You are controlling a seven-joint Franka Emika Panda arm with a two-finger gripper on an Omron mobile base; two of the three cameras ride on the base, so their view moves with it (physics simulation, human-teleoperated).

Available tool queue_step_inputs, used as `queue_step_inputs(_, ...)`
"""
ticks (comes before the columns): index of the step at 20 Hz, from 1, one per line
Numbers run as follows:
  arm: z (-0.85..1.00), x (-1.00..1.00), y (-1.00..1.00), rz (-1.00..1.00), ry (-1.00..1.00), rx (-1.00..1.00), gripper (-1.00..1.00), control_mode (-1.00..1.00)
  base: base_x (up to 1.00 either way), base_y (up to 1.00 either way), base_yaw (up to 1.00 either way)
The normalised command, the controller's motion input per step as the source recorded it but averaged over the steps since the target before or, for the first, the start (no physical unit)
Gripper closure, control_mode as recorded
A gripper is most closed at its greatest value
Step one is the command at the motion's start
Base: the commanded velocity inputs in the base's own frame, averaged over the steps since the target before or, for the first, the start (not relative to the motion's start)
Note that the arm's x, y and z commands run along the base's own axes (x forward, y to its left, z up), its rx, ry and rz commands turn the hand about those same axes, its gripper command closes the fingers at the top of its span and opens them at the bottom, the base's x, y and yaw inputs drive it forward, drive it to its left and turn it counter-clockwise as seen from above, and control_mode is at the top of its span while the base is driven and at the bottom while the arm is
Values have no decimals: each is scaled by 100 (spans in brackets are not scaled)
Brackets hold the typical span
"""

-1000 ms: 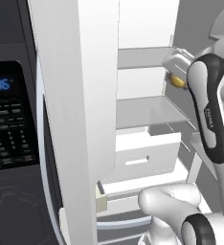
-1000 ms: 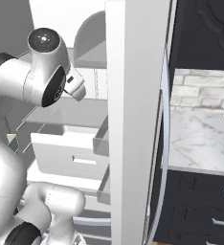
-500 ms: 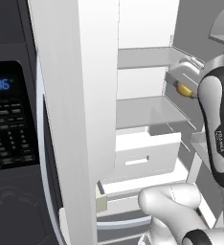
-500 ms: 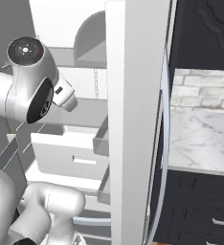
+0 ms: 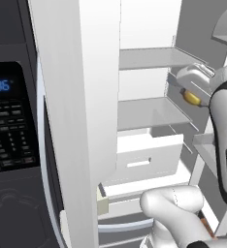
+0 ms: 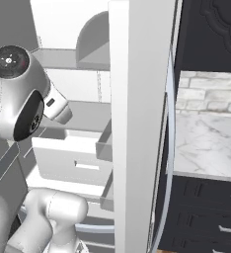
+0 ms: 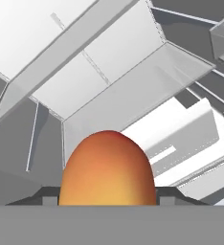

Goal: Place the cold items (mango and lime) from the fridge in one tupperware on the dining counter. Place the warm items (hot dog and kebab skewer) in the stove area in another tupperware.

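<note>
Open fridge compartments [image 5: 149, 111] occupy the left base view; you see two grey shelves stacked at 12 o'clock and a white drawer [image 5: 147, 157] below them at 6 o'clock of the lower shelf; the white fridge door [image 5: 81, 121] stands edge-on at centre, and a dark oven panel with a lit blue clock [image 5: 1, 86] sits at 9 o'clock; the arm rises at 4 o'clock, and at 3 o'clock the gripper [image 5: 195, 94] carries the mango [image 5: 192, 97], a yellow-orange patch just off the right end of the lower shelf, in the air beside it.

Turn to the right base view; the fridge door [image 6: 137, 123] again divides the picture; fridge shelves and the white drawer [image 6: 73, 160] lie at 9 o'clock; a marble counter [image 6: 206, 143] with a pale brick wall behind it lies at 3 o'clock, with dark cabinet drawers [image 6: 206, 217] beneath it at 5 o'clock; the arm's large round joint sits at 10 o'clock and hides the gripper and the fruit from you.

Check the hand view; the mango [image 7: 108, 170] fills the lower centre at 6 o'clock, orange with a redder crown; a dark fingertip [image 7: 48, 195] shows at each flank, so the jaws are partly spread and pinching the fruit between them; behind it, tilted, you see the grey shelves and the white drawer front [image 7: 181, 139] at 3 o'clock.
</note>
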Motion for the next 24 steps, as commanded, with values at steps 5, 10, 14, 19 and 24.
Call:
queue_step_inputs(5,0,-34,0,0,0,0,100,-100,0,0,0)
queue_step_inputs(10,0,-32,0,0,0,0,100,-100,0,0,0)
queue_step_inputs(14,-12,-31,0,0,0,0,100,-100,0,0,0)
queue_step_inputs(19,-9,-37,0,0,0,0,100,-100,0,0,0)
queue_step_inputs(24,0,-49,0,0,3,0,100,-100,0,0,0)
